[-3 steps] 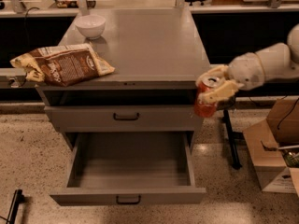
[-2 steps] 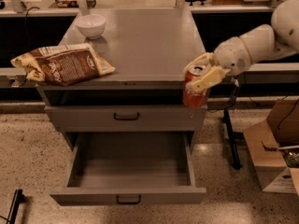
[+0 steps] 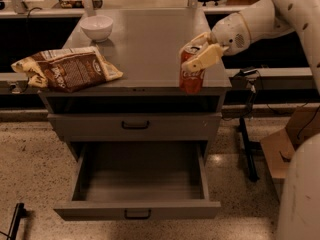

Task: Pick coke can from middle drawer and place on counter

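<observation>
The coke can (image 3: 192, 74) is a small red can with a silver top, held upright over the front right edge of the counter (image 3: 145, 44). My gripper (image 3: 200, 50) comes in from the right and is shut on the can, one cream finger across its front and one behind its top. I cannot tell whether the can's base touches the counter. The middle drawer (image 3: 137, 184) is pulled open below and its inside is bare. The upper drawer front (image 3: 135, 126) is shut.
A brown-and-yellow chip bag (image 3: 65, 70) lies on the counter's front left, overhanging the edge. A white bowl (image 3: 96, 27) stands at the back left. My white arm (image 3: 280, 14) crosses the right side. A cardboard box (image 3: 285, 144) sits on the floor at the right.
My gripper has carried the coke can left and up, from beside the cabinet's right side to over the counter's front right edge. Drawer, bag and bowl have not moved.
</observation>
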Motion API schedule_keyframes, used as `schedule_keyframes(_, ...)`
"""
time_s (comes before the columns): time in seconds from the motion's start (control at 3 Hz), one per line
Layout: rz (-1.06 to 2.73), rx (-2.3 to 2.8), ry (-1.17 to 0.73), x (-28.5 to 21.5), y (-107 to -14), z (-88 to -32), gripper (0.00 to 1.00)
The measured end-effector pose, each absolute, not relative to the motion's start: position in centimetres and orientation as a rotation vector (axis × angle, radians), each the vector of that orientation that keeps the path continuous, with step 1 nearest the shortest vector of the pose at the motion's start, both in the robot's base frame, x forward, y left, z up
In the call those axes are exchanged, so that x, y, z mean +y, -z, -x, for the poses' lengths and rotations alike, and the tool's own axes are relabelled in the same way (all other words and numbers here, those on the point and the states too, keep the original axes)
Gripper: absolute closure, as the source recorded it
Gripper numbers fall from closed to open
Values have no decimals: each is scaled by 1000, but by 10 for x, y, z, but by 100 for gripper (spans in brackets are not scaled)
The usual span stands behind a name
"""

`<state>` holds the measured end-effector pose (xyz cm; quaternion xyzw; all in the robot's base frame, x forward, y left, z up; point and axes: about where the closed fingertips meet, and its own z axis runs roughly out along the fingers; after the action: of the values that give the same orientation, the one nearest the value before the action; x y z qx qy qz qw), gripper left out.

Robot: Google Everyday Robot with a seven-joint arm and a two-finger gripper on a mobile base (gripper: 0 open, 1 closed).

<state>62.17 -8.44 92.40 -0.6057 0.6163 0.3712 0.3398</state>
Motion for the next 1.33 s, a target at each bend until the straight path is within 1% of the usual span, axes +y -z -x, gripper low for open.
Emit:
schedule_keyframes(0.33,1499,1657,-946,-65,-929,-657,100)
schedule_keyframes(0.67,1439,1712,-880,-47,-930,-685,100)
schedule_keyframes(1.0,1372,1698,-780,-36,-930,-716,97)
schedule_keyframes(1.33,1297,1652,-694,-28,-930,-741,79)
